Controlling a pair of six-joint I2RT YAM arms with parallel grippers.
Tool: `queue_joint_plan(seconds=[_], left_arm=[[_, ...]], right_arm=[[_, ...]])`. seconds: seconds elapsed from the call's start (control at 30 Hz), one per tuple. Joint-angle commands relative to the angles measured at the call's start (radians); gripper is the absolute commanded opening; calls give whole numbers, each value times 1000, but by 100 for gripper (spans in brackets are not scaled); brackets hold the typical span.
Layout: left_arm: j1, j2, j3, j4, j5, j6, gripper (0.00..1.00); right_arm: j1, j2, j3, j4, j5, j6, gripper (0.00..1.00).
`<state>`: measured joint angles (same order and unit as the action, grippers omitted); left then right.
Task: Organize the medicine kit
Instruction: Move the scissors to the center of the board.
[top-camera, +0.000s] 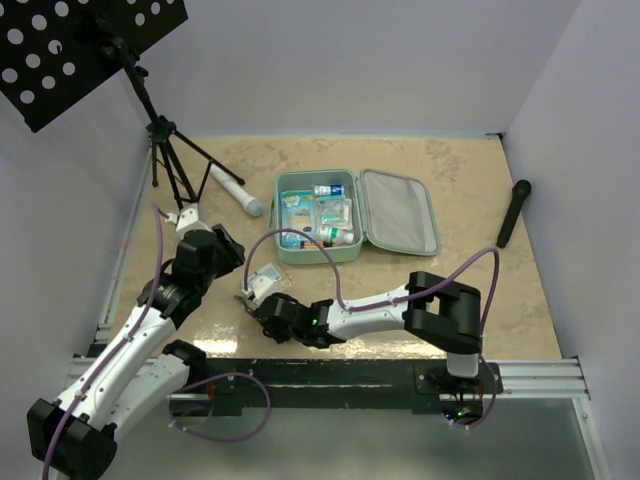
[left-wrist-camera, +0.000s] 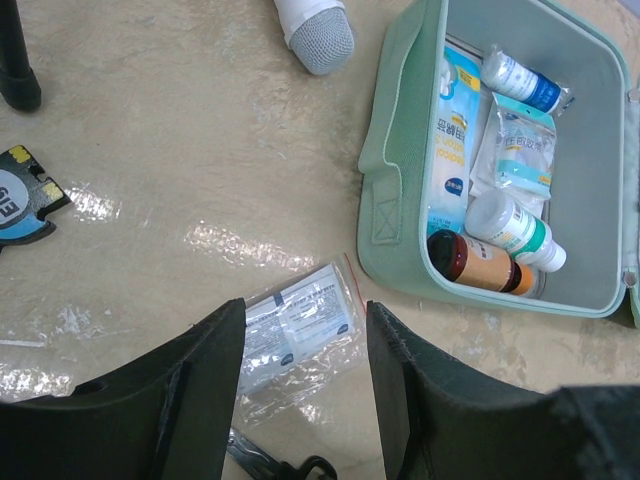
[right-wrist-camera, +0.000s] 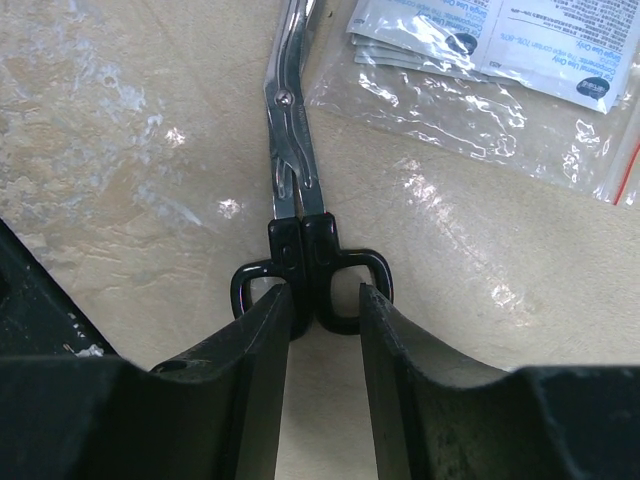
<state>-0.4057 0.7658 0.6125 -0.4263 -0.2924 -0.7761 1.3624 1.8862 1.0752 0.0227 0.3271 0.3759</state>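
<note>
Medicine kit (top-camera: 281, 215) lies open at the middle of the table (top-camera: 480, 300), toward the far side, with its mint-green lid (top-camera: 400, 210) flopped flat to the right. Its tray holds 3 bottles: a white one with a blue label (left-wrist-camera: 520, 80), a white one with a green band (left-wrist-camera: 512, 228) and a brown one with an orange label (left-wrist-camera: 478, 265). Beside them are a flat pack printed with blue Chinese characters (left-wrist-camera: 452, 150) and a sealed sachet (left-wrist-camera: 520, 150).

Near-left of the kit lies a clear zip bag (left-wrist-camera: 300, 335) of white packets, whose blue print is too fine to read. The left gripper (left-wrist-camera: 305, 315) hovers over that bag, fingers spread, holding nothing. Scissors (right-wrist-camera: 295, 150) lie alongside the bag. The right gripper (right-wrist-camera: 325, 300) straddles their black handles with its jaws narrowed, and I cannot tell whether they press on them.

A white-and-grey microphone (top-camera: 235, 190) lies left of the kit. A black stick-shaped device (top-camera: 513, 212) lies at the right edge, and a tripod (top-camera: 165, 150) stands at the far left. A small dark gadget (left-wrist-camera: 22, 195) sits near the tripod's foot.
</note>
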Motion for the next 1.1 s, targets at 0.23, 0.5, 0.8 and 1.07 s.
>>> queue_joint_plan(seconds=[0.23,0.5,0.8,1.07], left_arm=[[8,-11,-17,34,2,-22,56],[8,-19,-31,34,2,-22,56],[8,-29,-43,38,10,-26,56],[8,-42,-56,37,12,-28,56]], right_arm=[[4,-4,45,-10,76,-46,42],[14,27,61,-21,82,-55,34],[12,45,54,-59,86,-51,32],[14,41,17,-73,92,-32,39]])
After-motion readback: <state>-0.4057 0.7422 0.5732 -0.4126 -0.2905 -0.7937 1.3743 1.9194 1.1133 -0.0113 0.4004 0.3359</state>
